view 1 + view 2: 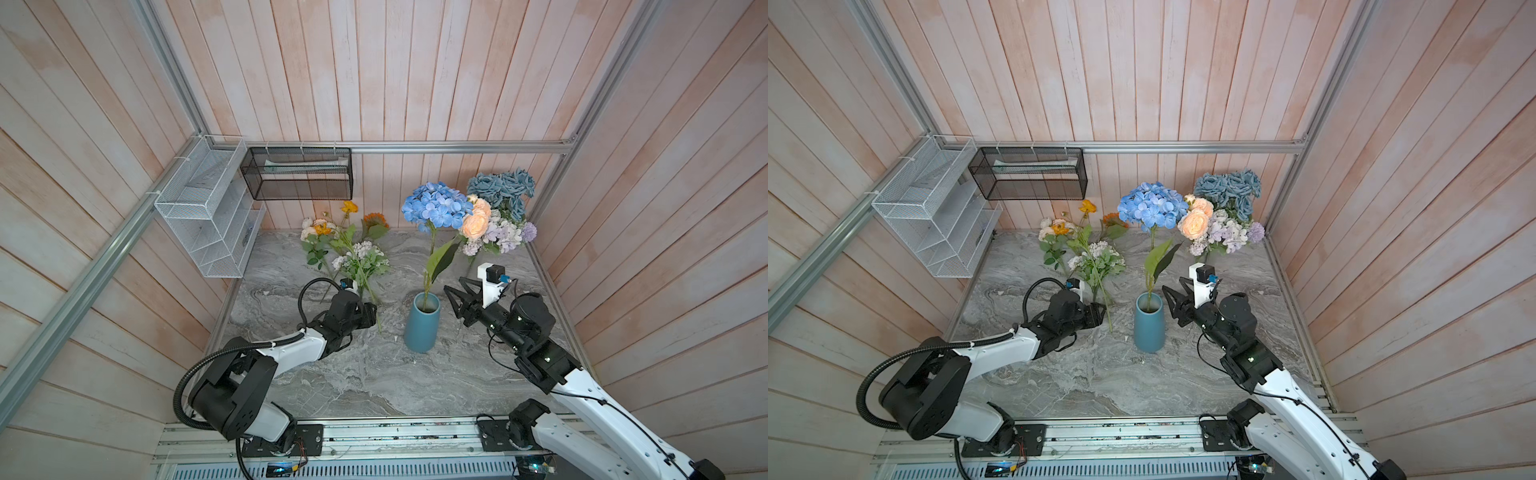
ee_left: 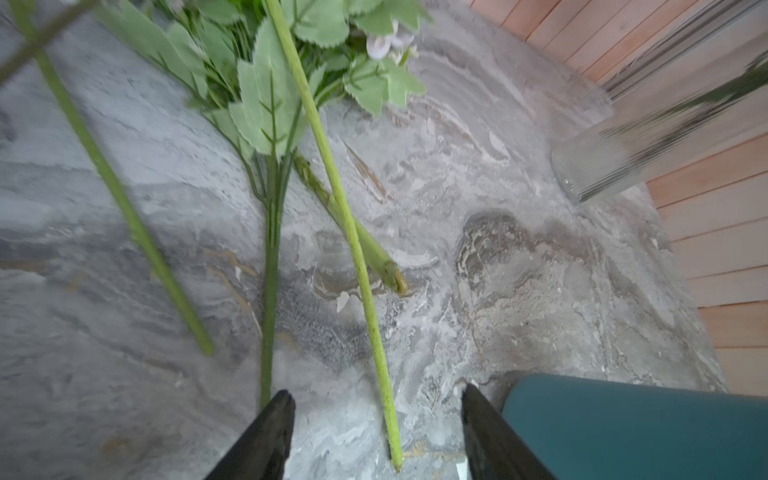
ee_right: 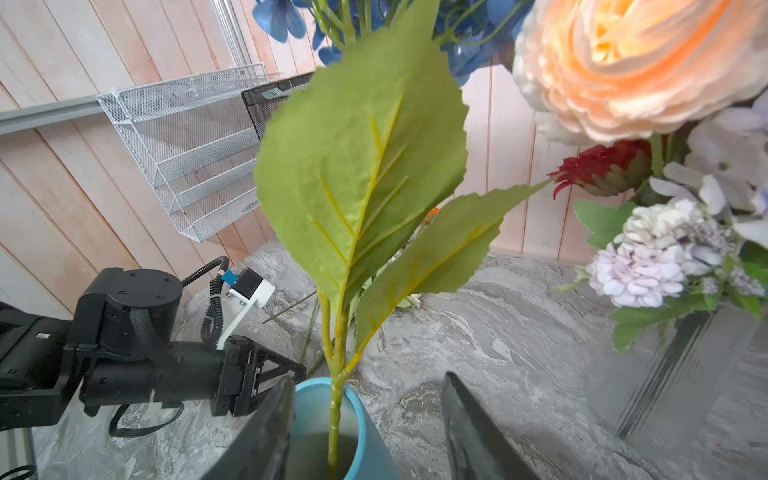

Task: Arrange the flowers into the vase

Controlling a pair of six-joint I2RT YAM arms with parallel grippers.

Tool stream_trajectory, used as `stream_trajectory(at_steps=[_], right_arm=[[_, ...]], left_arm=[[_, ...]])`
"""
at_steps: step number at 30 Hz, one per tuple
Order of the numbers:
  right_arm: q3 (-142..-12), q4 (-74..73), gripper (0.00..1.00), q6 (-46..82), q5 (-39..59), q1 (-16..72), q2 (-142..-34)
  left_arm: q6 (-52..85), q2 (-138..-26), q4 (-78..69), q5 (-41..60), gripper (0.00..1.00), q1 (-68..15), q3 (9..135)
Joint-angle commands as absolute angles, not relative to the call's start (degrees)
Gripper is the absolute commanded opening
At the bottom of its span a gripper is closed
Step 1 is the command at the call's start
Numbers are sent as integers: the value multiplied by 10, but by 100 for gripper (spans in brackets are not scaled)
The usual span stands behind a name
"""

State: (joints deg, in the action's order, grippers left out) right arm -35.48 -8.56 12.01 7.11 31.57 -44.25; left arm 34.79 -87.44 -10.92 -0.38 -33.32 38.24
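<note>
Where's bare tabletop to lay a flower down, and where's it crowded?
Bare: the wide marble strip between the blue vase and the front rail. Crowded: back left, where loose stems lie by the left claw, and back right, around the bouquet.

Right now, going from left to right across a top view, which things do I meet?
White wire rack → left gripper → teal vase → right gripper → lilac round bloom.
</note>
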Motion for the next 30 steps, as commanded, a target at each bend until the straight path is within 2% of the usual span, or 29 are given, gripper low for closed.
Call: stream_trajectory(at_steps=[1,11,14,18,19,30], right_arm=[[-348,-108,57,119,62,311,-445],[-346,-120,62,115,60,309,-433],[-341,-133,74,116,56,308,-426],[-339,-140,91,116,47,307,-427],[-340,-140,98,116,44,306,-427],[-341,-146,98,113,34,304,-429]], left_arm=[[344,-909,-100,1,60,-347,421],[330,-988,-66,-56,51,-365,470],[324,-1007,-62,-63,50,-365,483],[319,-1029,-56,-64,41,-365,505],[318,-1032,-55,-64,39,-365,509],[317,-1041,-55,-69,11,-365,511]])
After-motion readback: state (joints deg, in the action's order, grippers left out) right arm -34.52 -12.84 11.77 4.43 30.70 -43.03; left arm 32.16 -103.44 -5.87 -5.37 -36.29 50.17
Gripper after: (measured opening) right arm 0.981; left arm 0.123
